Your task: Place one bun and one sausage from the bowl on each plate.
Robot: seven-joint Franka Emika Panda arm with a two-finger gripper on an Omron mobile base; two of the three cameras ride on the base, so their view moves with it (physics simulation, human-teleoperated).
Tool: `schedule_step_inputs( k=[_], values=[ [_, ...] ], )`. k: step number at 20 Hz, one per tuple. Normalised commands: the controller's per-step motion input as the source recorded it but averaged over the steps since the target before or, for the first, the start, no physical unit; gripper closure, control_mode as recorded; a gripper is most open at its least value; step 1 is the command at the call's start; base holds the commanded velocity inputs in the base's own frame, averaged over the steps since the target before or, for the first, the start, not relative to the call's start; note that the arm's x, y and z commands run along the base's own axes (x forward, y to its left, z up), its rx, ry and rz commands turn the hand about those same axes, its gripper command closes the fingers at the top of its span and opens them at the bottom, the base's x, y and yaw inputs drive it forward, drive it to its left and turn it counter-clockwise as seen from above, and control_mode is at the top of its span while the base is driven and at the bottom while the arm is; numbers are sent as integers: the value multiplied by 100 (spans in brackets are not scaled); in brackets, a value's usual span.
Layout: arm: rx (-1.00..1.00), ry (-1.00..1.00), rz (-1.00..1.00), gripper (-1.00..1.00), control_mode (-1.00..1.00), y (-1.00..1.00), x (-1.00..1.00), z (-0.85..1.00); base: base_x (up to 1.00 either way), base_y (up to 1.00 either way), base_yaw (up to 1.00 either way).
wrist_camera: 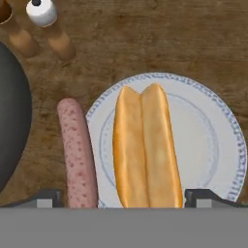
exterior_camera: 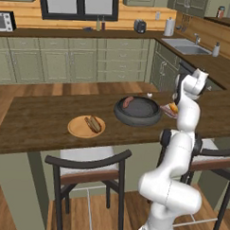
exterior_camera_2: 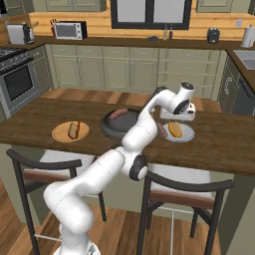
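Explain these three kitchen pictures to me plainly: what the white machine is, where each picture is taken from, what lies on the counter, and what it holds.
The white machine is a jointed robot arm with a two-finger gripper. Two pictures come from cameras behind it, left and right; the third looks straight down from its hand. On the wooden counter sit a dark grey bowl with one sausage in it, a tan plate holding a bun and sausage, and a white, blue-rimmed plate with a bun on it. A second sausage lies along this plate's edge, mostly on the wood. The gripper is open and holds nothing.

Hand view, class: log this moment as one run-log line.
claw: open, above white plate | bun: on plate | sausage: on counter beside plate rim | bowl: one sausage left
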Motion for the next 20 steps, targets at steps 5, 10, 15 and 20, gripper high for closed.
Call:
schedule_step_inputs(
  k=[5, 10, 15, 20],
  values=[
    [-21, 20, -44, -100, -100, 31, 51, 16, 0, 0, 0],
    [-1, 38, -47, -100, -100, -17, 18, 11, 0, 0, 0],
    [6, -24, -17, -100, -100, -50, -100, -12, 0, 0, 0],
    [0, -56, 0, -100, -100, 21, -100, -9, 0, 0, 0]
  ],
)
